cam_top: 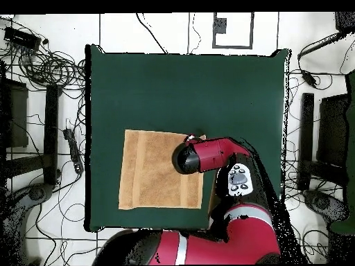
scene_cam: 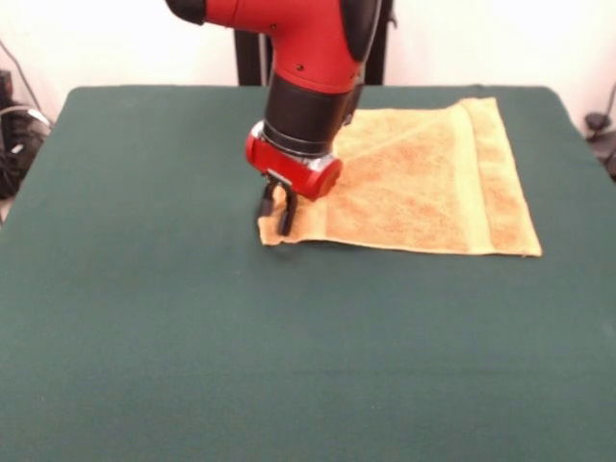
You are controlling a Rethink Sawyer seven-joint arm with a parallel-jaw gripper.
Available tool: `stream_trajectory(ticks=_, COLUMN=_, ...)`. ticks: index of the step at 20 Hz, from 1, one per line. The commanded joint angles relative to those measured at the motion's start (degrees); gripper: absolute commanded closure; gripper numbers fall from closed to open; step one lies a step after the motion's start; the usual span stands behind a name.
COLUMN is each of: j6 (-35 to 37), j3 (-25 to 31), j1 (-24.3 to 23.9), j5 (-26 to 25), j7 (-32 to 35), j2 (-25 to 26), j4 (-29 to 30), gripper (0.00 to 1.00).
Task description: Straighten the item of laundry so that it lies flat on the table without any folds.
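Note:
The item of laundry (scene_cam: pixel 423 183), a yellow-orange towel with paler bands, lies spread on the green table (scene_cam: pixel 144 308) at the far right of the front view. It looks nearly flat. My gripper (scene_cam: pixel 275 212) stands at the towel's near-left corner with its two dark fingers (scene_cam: pixel 287 218) close together and a bit of cloth between them; that corner is slightly puckered. In the overhead view the towel (cam_top: pixel 156 170) lies at the table's (cam_top: pixel 180 83) lower left, and the red arm (cam_top: pixel 211 156) covers its upper right corner and hides the gripper.
Cables and stands (cam_top: pixel 41 69) crowd the floor around the table. The towel's far edge runs close to the table's edge (scene_cam: pixel 414 89) on the robot's side. Bare green top spreads to the left and front of the towel.

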Motion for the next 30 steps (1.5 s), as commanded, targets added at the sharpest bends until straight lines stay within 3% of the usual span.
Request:
stream_trajectory(ticks=1, j6=-9.57, j3=4.12, j1=-2.30, j5=-4.17, j7=-2.76, j2=4.71, j4=-4.17, gripper=0.00)
stream_trajectory(ticks=6, j6=-8.05, j3=7.14, j1=-3.64, j5=-5.79, j7=-5.69, j2=3.13, j4=-4.98, gripper=0.00)
stream_trajectory(ticks=13, j6=-3.88, j3=13.14, j1=-6.47, j5=-4.97, j7=-8.29, j2=0.52, j4=-1.25, gripper=0.00)
stream_trajectory(ticks=19, j6=-3.23, j3=21.79, j1=-10.18, j5=-2.46, j7=-7.56, j2=-1.32, j4=5.64, gripper=0.00)
stream_trajectory(ticks=23, j6=-3.23, j3=18.56, j1=-7.01, j5=-5.17, j7=-6.72, j2=-3.63, j4=2.71, gripper=0.00)
stream_trajectory(ticks=30, j6=0.66, j3=17.32, j1=-6.99, j5=-6.51, j7=-9.95, j2=-5.55, j4=0.91, gripper=0.00)
